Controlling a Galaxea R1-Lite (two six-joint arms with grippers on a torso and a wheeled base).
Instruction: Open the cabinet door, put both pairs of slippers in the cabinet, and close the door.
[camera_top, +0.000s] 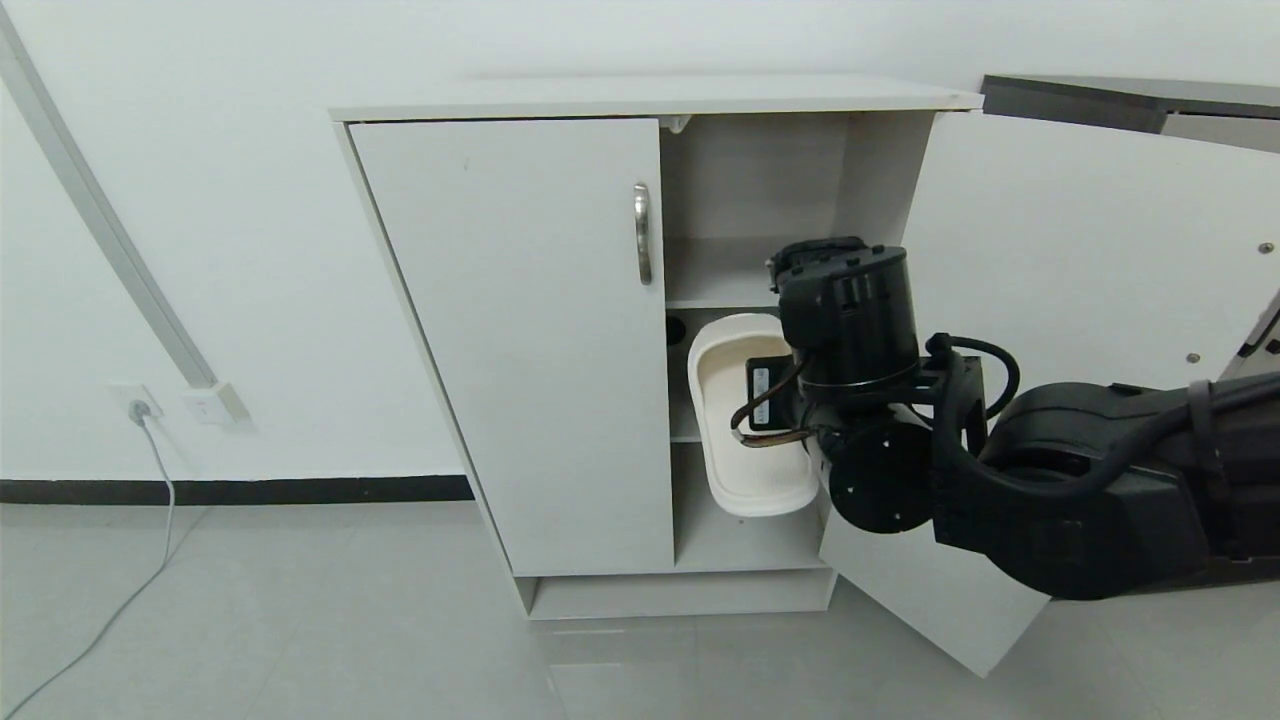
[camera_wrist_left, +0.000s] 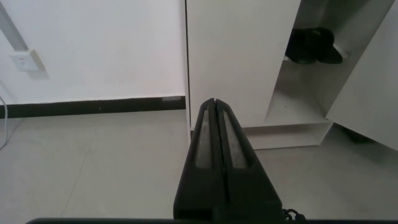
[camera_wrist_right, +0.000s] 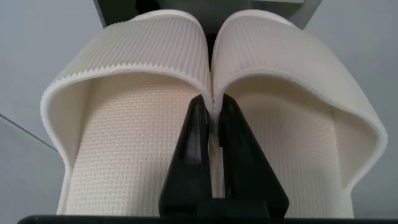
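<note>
Cabinet (camera_top: 520, 350) on floor (camera_top: 250, 620), dark slippers (camera_wrist_left: 314, 46) on shelf (camera_top: 685, 420)

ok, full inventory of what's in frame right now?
cabinet: 1, white, against the wall; handled door shut, other door open
door handle: 1, metal, on the shut door
cream slippers: 1 pair, cream, at the open compartment, pinched side by side
black slippers: 1 pair, black, on a shelf inside the open side
wall plates: 2, white, low on the wall beside the cabinet
cable: 1, grey, hanging from one plate
conduit: 1, grey, slanting down the wall to the plates
left claw: 1, black, shut and empty, in front of the cabinet
right claw: 1, black, shut on the cream slippers
</note>
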